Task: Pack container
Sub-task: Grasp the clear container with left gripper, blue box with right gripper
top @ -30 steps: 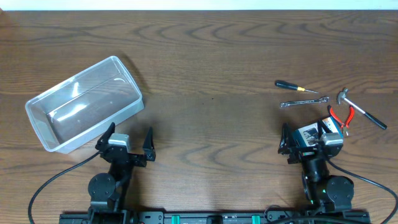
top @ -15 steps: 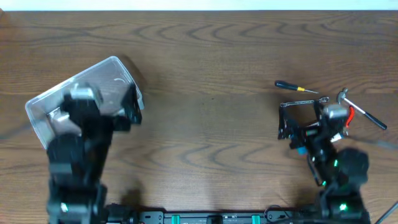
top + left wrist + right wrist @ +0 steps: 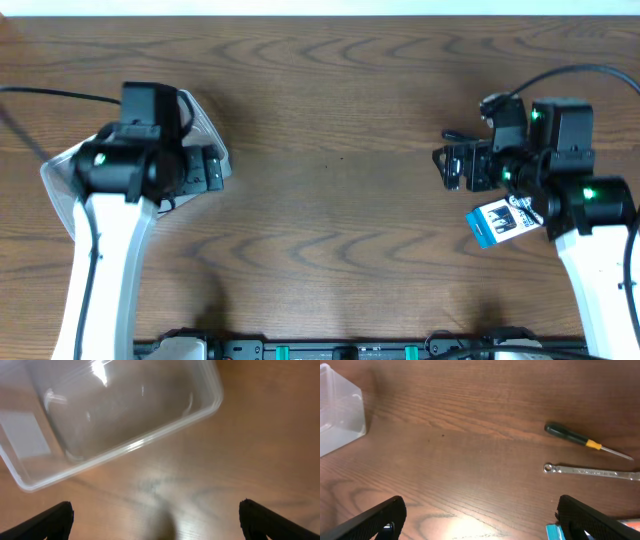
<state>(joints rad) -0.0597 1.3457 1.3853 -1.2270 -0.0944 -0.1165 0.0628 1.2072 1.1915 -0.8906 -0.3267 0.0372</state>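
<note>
Count one container (image 3: 125, 405), clear plastic, in the upper left of the left wrist view. Count one screwdriver (image 3: 575, 437), black handle with a yellow collar, in the upper right of the right wrist view. Count one wrench (image 3: 592, 471), silver, just below the screwdriver. Count two grippers: left gripper (image 3: 155, 510) and right gripper (image 3: 480, 505). Count one table (image 3: 330, 230), wood-grained. Count one blue-and-white box (image 3: 497, 220), right side of the overhead view.
</note>
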